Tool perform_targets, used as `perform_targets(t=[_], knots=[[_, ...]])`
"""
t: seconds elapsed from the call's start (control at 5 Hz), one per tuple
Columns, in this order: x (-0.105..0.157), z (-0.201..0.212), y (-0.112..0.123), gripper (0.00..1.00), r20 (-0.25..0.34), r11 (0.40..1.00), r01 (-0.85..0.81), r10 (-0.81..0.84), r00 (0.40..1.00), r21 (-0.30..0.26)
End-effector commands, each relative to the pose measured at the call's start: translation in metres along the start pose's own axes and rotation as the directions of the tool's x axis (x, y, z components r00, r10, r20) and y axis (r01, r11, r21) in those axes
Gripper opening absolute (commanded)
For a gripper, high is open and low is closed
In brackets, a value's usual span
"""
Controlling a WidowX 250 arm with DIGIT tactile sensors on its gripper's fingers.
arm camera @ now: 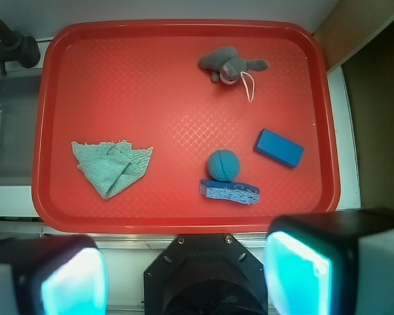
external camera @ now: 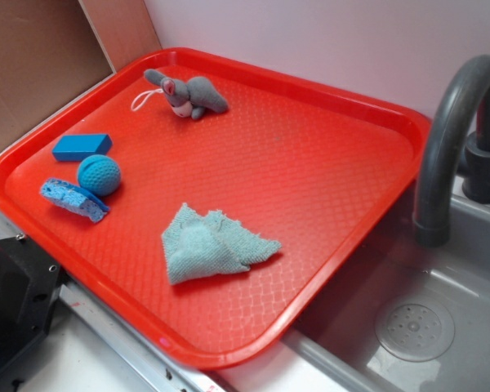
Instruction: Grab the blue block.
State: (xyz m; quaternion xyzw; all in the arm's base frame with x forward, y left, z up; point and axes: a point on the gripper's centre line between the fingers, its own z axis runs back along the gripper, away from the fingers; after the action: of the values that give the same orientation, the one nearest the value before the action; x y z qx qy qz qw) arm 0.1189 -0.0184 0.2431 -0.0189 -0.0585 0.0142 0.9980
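Well, the red tray (arm camera: 52, 98) holds the blue block (arm camera: 279, 147) at right in the wrist view, beside ball (arm camera: 222, 165), sponge (arm camera: 230, 192), cloth (arm camera: 111, 166), toy (arm camera: 231, 64); gripper (arm camera: 184, 279) spread apart; sink (external camera: 441, 327) alongside.

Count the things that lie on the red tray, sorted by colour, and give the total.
Blue: 3 (blue block, ball, sponge piece)
Grey: 1 (plush toy)
Pale green: 1 (cloth)
Total: 5
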Motion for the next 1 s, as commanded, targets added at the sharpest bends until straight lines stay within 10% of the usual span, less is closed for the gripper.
perform_targets(t=[0.0,0.4,0.8], knots=[[0.0,0.0,0.0,1.0,0.0,1.0,0.0,0.0,1.0,0.0],[0.017,-0.024,0.053,1.0,0.061,0.902,0.401,-0.396,0.916,-0.159],[0.039,-0.076,0.113,1.0,0.042,0.75,0.644,-0.646,0.762,-0.152]])
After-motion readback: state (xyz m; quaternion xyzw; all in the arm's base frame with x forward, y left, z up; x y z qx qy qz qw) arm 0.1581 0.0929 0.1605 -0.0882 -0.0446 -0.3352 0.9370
